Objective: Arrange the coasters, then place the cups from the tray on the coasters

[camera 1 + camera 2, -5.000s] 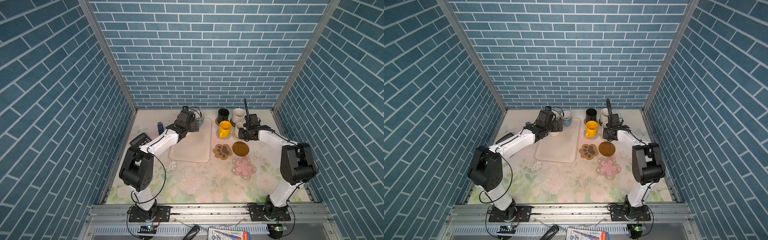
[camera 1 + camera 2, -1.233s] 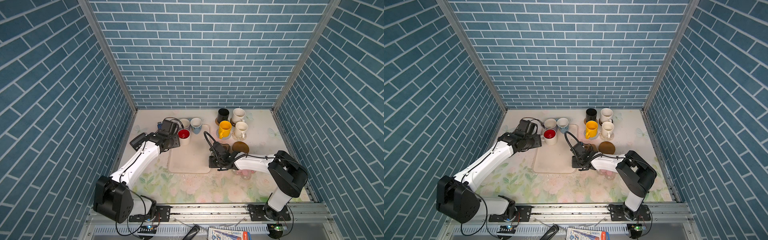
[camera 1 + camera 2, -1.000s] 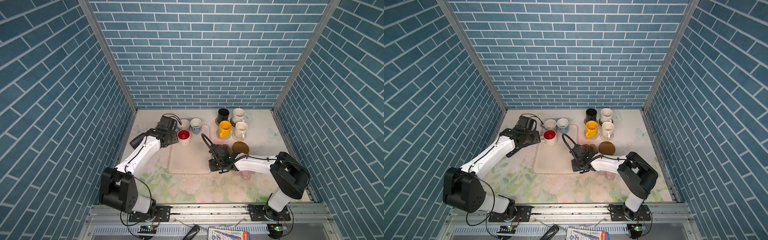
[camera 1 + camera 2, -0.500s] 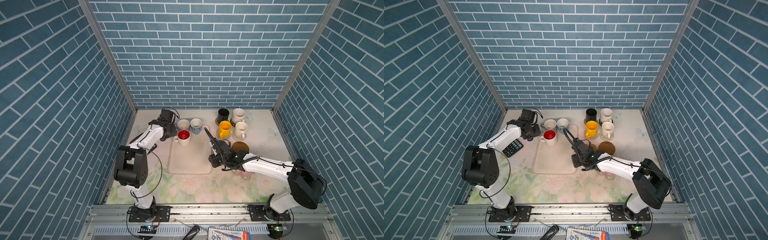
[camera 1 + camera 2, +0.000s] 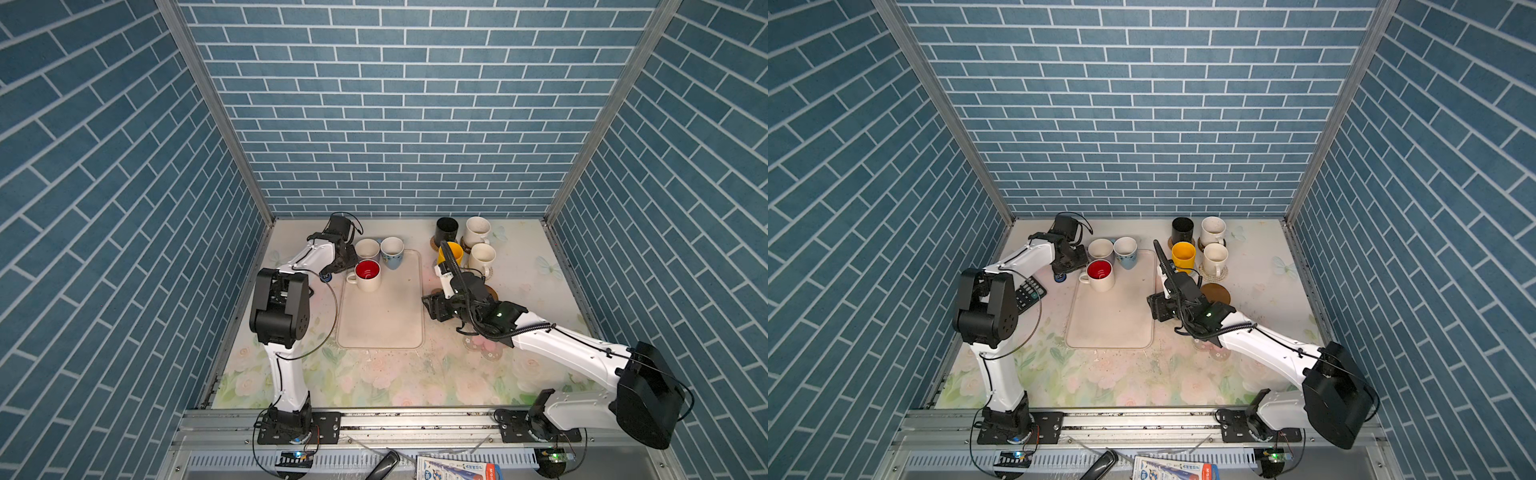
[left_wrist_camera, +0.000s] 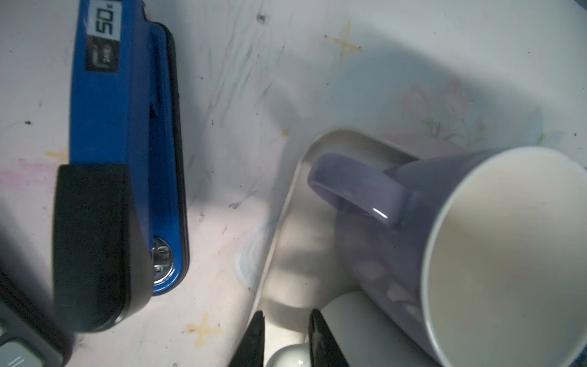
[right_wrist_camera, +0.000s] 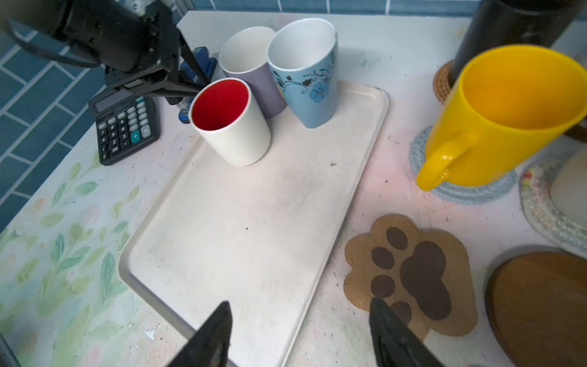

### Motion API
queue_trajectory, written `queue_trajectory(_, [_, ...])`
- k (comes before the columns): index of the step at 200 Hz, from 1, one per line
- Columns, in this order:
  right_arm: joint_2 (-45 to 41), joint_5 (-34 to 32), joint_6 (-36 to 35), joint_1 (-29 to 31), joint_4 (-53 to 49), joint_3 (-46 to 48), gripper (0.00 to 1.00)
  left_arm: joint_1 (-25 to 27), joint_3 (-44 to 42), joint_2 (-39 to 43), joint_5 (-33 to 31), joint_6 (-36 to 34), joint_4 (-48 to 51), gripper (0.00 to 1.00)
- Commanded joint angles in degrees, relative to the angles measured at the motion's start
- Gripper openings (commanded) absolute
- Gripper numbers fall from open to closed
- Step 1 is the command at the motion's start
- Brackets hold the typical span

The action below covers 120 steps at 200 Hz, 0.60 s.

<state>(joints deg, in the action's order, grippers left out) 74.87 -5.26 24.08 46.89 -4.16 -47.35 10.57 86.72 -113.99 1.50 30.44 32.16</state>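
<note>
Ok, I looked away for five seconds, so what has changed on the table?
The right gripper drew away from the nearer white mug, came forward to the paw coaster beside the tray and opened wide. The left gripper shifted left from the tray's back end to the handle side of the red mug, its jaws now narrow. The tray and its cups slid toward the front.

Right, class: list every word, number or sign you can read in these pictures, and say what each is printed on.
"50": white label on the blue and black stapler, left wrist view; the small mark after it is unclear.
Dark label beside the "50": blurred, unreadable.
"00" and "+": keys of the black calculator, right wrist view; other keys too small.
Printed packet at the front edge: too small to read.
</note>
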Motion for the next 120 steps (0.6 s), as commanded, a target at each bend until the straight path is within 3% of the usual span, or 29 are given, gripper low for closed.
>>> queue_trajectory(1, [-1.8, -2.1, -0.2, -1.7, 1.4, 2.4, 0.99, -0.2, -2.6, 1.2, 1.8, 0.8, -1.5, 0.27])
queue_trajectory(33, [-3.6, -4.8, -0.4, -3.2, 2.0, 4.9, 0.99, 0.2, -7.3, 3.9, 1.8, 0.8, -3.3, 0.27])
queue_trajectory(120, [-2.9, -4.7, 0.2, -4.9, 2.5, 6.0, 0.99, 3.1, -19.5, 14.4, 1.1, 2.8, -6.4, 0.27])
